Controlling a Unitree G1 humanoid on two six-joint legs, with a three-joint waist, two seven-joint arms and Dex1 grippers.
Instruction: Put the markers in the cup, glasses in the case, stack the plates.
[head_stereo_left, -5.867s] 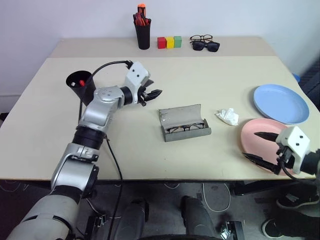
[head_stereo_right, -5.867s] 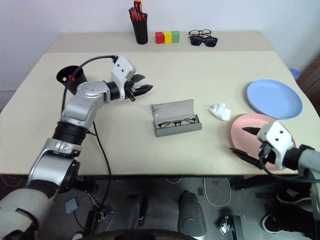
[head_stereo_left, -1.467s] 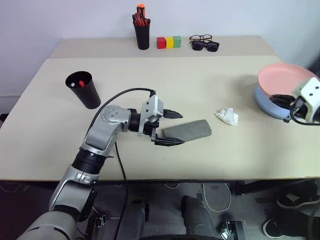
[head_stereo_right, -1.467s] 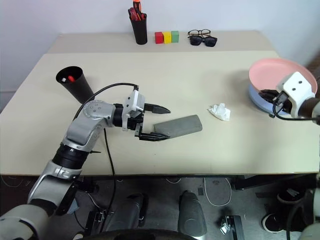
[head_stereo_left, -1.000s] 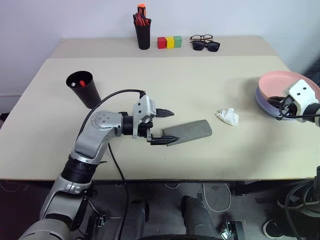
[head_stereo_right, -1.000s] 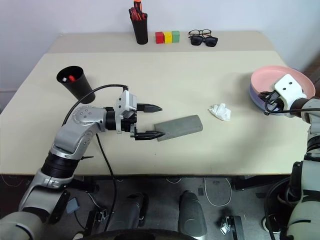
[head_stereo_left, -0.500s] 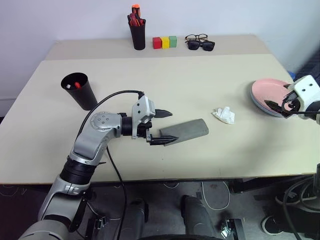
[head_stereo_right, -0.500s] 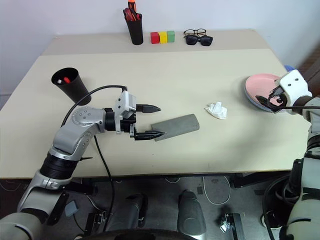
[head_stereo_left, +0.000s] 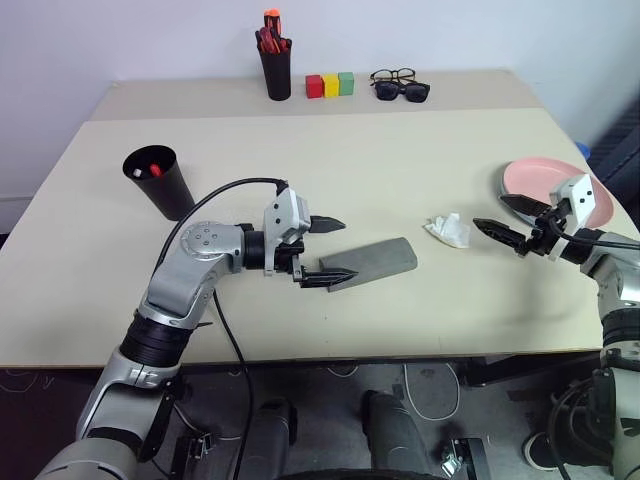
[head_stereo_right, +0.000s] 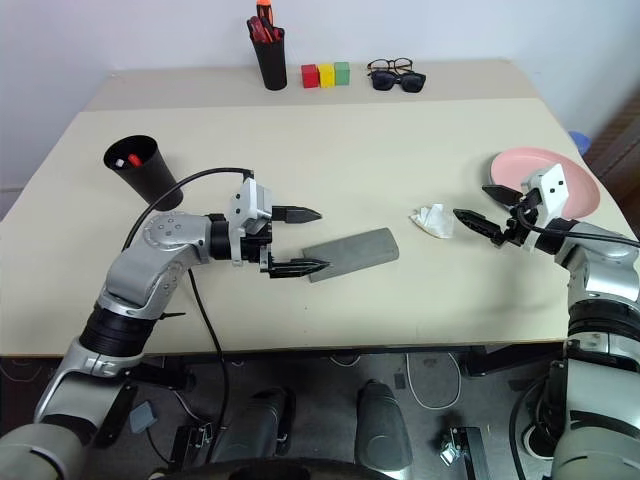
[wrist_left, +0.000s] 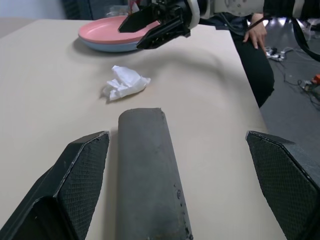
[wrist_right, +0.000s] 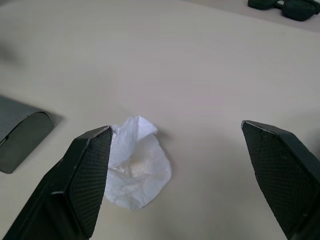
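Left eye view: the left claw (head_stereo_left: 328, 251) hangs wide open and empty at the near end of the shut grey case (head_stereo_left: 371, 262), one finger above it, one beside it. Right claw (head_stereo_left: 503, 220), also open and empty, points at a crumpled tissue (head_stereo_left: 447, 231), just in front of the stacked plates (head_stereo_left: 545, 178), pink on top. 2 markers (head_stereo_left: 146, 171) stand in the cup (head_stereo_left: 160, 182). No readable writing anywhere on the tabletop (head_stereo_left: 400, 150).

cup (head_stereo_left: 160, 180) far left, case (head_stereo_left: 372, 262) centre, plates (head_stereo_left: 545, 185) far right
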